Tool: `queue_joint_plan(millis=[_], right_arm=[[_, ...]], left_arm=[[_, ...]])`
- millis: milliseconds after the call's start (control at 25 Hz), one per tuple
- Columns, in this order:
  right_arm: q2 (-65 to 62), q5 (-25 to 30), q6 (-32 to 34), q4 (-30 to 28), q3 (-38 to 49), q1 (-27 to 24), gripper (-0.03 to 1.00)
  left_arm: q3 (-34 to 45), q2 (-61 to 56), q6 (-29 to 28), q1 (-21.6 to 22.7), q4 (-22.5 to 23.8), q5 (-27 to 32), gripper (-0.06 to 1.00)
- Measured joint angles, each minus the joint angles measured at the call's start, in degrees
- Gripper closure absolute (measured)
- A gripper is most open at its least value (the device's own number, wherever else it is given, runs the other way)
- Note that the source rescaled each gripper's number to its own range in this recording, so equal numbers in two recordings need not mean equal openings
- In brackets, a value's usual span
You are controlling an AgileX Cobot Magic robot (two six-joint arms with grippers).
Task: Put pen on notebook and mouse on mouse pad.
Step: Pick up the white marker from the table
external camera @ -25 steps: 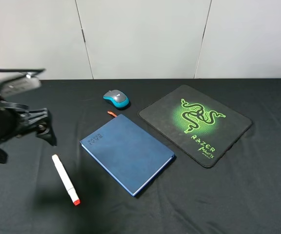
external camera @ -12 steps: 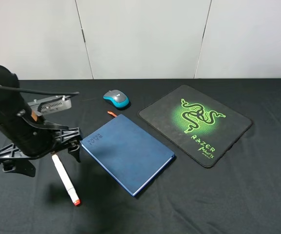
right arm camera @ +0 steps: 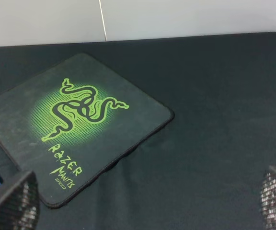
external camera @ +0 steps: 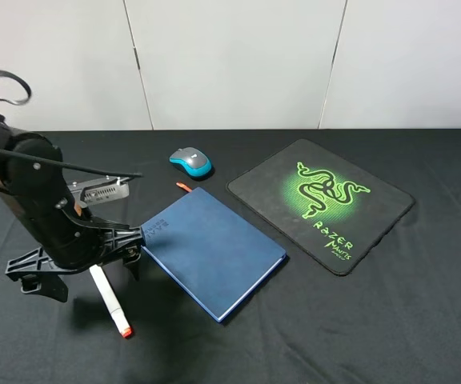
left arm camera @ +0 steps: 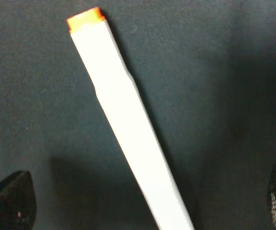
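The white pen with its orange-red tip lies on the black cloth, left of the dark blue notebook. My left gripper hangs open over the pen's white end, one finger on each side. In the left wrist view the pen runs between the two fingertips without touching them. The grey and turquoise mouse sits beyond the notebook, apart from the black mouse pad with its green snake logo. My right gripper is open and empty, near the mouse pad; the exterior high view does not show it.
A black cloth covers the whole table, with white wall panels behind it. The left arm's body and cable stand over the table's left part. An orange ribbon sticks out of the notebook's far corner.
My left arm has swung in from the left edge and come down over the pen's white end. Pen, notebook, mouse and mouse pad have not moved.
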Motion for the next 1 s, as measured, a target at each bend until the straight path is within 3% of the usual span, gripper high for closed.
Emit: queue_joint_plan(millis=[1000], right_arm=[[0.0,0.0,0.0,0.0,0.0,0.0,-0.03]], left_arm=[[-0.1,4.0,-0.4,-1.0,0.1,-1.7,0.02]])
